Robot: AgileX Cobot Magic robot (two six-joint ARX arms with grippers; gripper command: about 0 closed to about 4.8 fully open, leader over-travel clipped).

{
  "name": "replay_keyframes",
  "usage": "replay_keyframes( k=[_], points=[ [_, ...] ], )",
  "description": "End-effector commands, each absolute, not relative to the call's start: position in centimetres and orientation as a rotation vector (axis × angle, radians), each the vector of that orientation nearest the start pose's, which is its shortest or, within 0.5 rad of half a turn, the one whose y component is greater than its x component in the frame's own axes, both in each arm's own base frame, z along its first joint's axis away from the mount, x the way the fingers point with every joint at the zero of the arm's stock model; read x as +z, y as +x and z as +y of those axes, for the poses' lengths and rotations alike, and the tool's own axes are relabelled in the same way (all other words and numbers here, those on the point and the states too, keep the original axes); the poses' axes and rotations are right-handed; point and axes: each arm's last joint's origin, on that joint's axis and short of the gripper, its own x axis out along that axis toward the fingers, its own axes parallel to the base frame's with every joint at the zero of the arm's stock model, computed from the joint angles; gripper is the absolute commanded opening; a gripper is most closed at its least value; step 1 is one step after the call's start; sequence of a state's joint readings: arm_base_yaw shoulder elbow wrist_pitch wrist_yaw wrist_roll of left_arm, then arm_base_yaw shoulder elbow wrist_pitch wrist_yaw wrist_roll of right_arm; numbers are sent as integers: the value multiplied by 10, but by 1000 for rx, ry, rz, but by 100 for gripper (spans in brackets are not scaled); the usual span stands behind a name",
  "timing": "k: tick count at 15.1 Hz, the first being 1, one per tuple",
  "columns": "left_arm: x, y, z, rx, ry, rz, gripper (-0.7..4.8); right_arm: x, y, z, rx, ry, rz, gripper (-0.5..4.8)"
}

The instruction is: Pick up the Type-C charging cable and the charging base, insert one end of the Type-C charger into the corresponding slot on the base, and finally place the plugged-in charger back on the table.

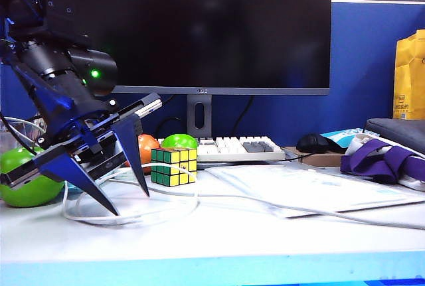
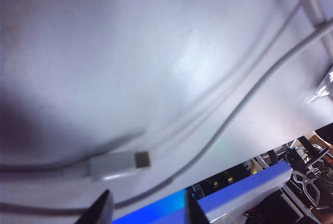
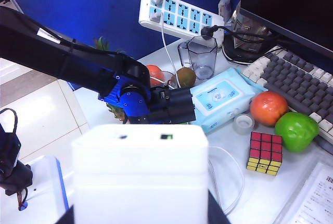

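Observation:
The Type-C charging cable point(image 1: 166, 196) lies in loose white loops on the table point(image 1: 265, 239), in front of the Rubik's cube. Its white plug point(image 2: 117, 165) with a metal tip rests flat on the table. My left gripper point(image 1: 131, 203) points down over the loops, open, its blue fingertips point(image 2: 102, 208) just short of the plug and empty between them point(image 2: 147, 209). My right gripper point(image 3: 140, 216) is shut on the charging base point(image 3: 139, 174), a white block held high above the table with two small slots on its facing side. The right gripper is outside the exterior view.
A Rubik's cube point(image 1: 174, 165), an orange fruit point(image 1: 147, 145) and green fruits point(image 1: 26, 180) sit near the cable. A keyboard point(image 1: 239, 148), monitor point(image 1: 199, 27), mouse point(image 1: 317, 143) and papers point(image 1: 319, 190) lie behind and right. A pale blue tissue pack point(image 3: 218, 99), cup point(image 3: 202, 56) and power strip point(image 3: 179, 15) stand further back.

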State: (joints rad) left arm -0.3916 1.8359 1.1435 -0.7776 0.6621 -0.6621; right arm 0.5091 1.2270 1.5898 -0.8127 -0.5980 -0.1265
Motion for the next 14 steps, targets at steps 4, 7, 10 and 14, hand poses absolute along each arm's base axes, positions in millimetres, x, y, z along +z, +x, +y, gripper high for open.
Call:
replay_keyframes(
  k=[4, 7, 10, 14],
  points=[
    [157, 294, -139, -248, -636, 1730, 181, 460, 183, 121, 1123, -88, 371, -5],
    [157, 295, -138, -208, -633, 1715, 178, 460, 183, 121, 1123, -88, 371, -5],
    [157, 295, -138, -183, -640, 1708, 177, 460, 183, 121, 1123, -88, 371, -5],
    [153, 298, -136, -94, -560, 1647, 108, 460, 183, 121, 1123, -88, 371, -5]
  ],
)
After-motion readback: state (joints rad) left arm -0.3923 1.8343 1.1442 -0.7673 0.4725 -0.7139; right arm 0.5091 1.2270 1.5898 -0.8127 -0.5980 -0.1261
